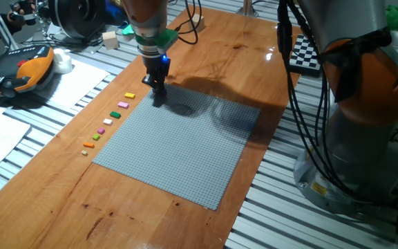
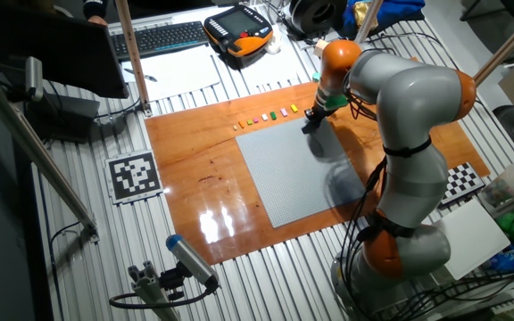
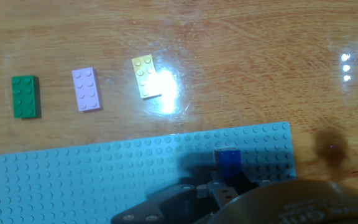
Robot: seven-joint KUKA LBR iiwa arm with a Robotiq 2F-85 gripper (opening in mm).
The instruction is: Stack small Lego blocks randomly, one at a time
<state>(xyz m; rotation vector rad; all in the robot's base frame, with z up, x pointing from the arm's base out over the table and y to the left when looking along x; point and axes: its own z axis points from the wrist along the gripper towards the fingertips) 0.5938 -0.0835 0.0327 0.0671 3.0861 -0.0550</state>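
Hand view: gripper (image 3: 219,180) low over baseplate (image 3: 104,180), blue brick (image 3: 228,159) at its fingertips; grasp indeterminate. Stud misalignment could prevent seating.

Blue block (image 3: 228,160) above baseplate corner, apparently flat. Yellow (image 3: 146,76), pink (image 3: 86,89), green (image 3: 25,96) blocks flat in a row on bench (image 3: 241,56), studs up.

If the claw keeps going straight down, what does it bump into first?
Probably the grey baseplate, near its corner. The claw points down at it with a blue block at its tip, so that block likely lands first.
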